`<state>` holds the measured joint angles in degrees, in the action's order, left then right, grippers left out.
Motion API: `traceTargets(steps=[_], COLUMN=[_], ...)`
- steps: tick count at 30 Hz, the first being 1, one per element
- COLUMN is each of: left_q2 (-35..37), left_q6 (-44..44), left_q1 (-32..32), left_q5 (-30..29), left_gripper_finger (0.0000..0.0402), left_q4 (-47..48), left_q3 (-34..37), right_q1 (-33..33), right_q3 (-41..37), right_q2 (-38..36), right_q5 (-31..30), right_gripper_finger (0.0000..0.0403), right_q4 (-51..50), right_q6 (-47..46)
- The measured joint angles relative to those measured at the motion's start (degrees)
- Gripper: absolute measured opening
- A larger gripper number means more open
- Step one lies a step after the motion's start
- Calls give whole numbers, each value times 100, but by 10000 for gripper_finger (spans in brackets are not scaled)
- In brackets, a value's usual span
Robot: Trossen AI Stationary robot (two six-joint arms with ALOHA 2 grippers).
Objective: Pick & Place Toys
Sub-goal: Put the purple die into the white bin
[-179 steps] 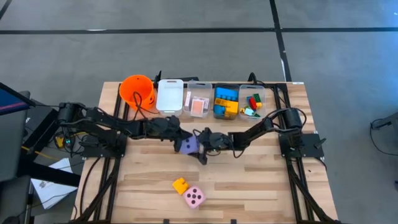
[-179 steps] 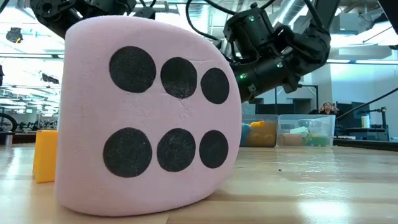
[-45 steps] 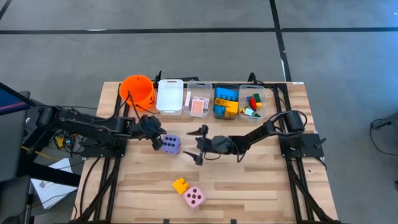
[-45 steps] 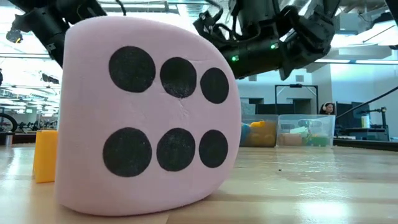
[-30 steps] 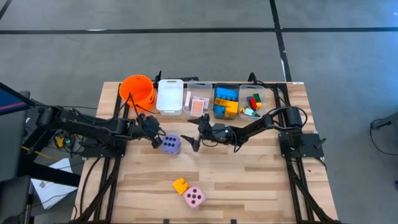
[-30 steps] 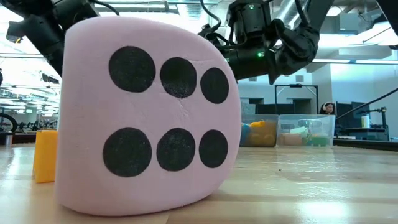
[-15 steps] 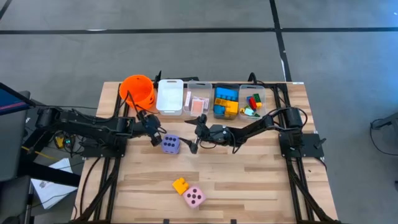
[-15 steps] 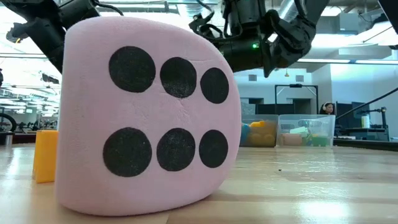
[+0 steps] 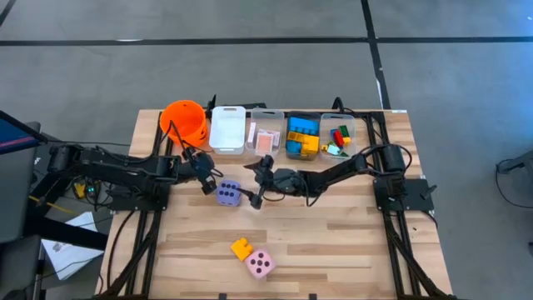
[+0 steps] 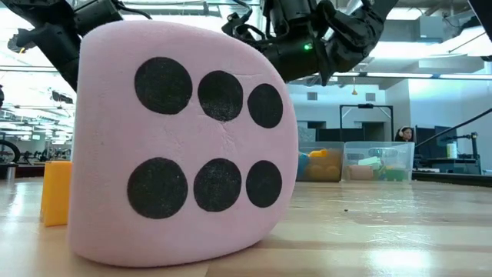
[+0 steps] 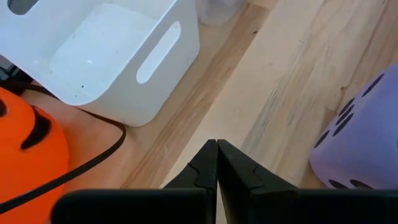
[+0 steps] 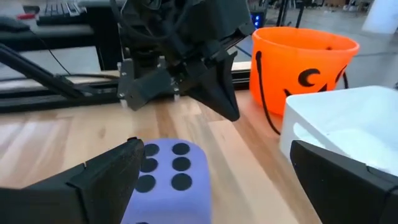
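A purple dotted die (image 9: 229,193) rests on one face on the wooden table, left of its middle. My left gripper (image 9: 210,183) is shut just to the left of the die; its fingers (image 11: 216,163) are clear of the die (image 11: 357,140). My right gripper (image 9: 259,182) is open and nearly level on the die's right. The die (image 12: 165,177) lies a little ahead of its spread fingers. Near the front edge stand a pink die (image 9: 260,264) and an orange-yellow brick (image 9: 241,248). The pink die (image 10: 177,146) fills much of the low view.
Along the far edge stand an orange bucket (image 9: 183,121), a white bin (image 9: 227,129), a clear bin with pink cards (image 9: 266,138) and two clear bins of bricks (image 9: 302,137) (image 9: 337,137). Bare wood lies between the purple die and the front pair.
My right gripper has edged toward the table's left, nearer the purple die, and risen a little, staying open. The purple die has shifted a little toward the table's left.
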<state>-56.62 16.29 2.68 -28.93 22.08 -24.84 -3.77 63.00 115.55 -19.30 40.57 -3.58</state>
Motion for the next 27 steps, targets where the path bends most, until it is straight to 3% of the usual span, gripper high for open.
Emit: traceTargets(steps=[13, 27], left_q2=[0, 0], left_q6=[-254, -253], left_q1=[0, 0], left_q5=[0, 0], left_gripper_finger=[0, 0], left_q4=[-99, -111], left_q3=[-1, 0], right_q1=[-440, -244], right_q3=[0, -2], right_q2=[0, 1], right_q5=[176, 212], right_gripper_finger=[400, 400], right_q4=[-21, -583], right_q6=[-87, -458])
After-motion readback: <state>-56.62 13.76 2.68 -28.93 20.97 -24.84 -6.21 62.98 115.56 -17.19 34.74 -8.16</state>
